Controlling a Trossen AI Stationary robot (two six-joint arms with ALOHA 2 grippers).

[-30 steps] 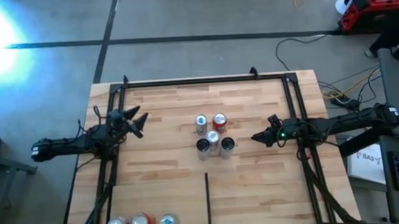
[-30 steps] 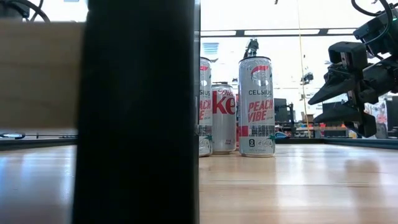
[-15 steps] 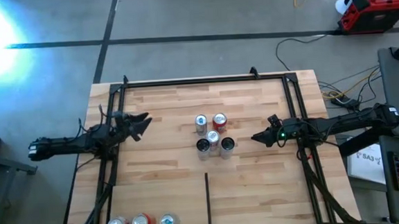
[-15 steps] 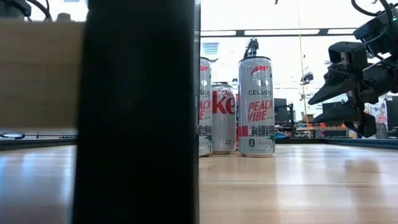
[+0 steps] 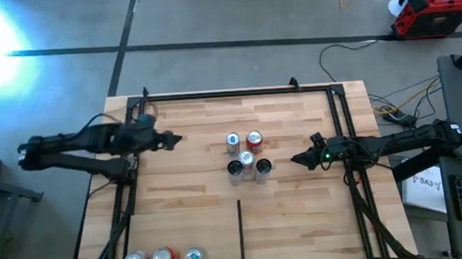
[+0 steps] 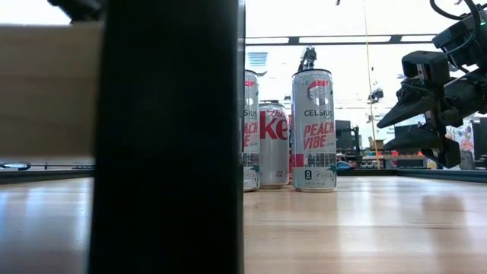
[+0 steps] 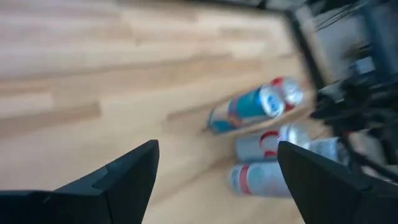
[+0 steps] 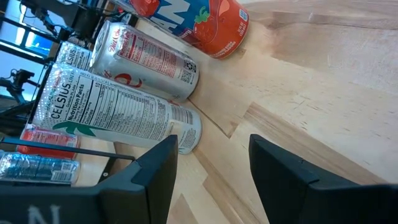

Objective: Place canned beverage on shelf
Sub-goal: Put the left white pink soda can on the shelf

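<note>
Several canned beverages stand upright in a cluster at the middle of the shelf, a light wooden board framed by black rails. They also show as cans in the low view. Three more cans stand at the near left corner. My left gripper hovers left of the cluster, open, with nothing between its fingers; in its wrist view the left gripper looks down at the cans. My right gripper waits right of the cluster, its fingers apart and empty, facing the cans.
A thin black divider strip runs from the near edge toward the middle and blocks the left half of the low view as a dark post. Black rails frame the far and side edges. Bare board lies between the cluster and the left gripper.
My left gripper has risen a little and swung toward the table's right, toward the can cluster, rolling and tipping its fingers downward as it went. The cans and the right arm have kept still.
</note>
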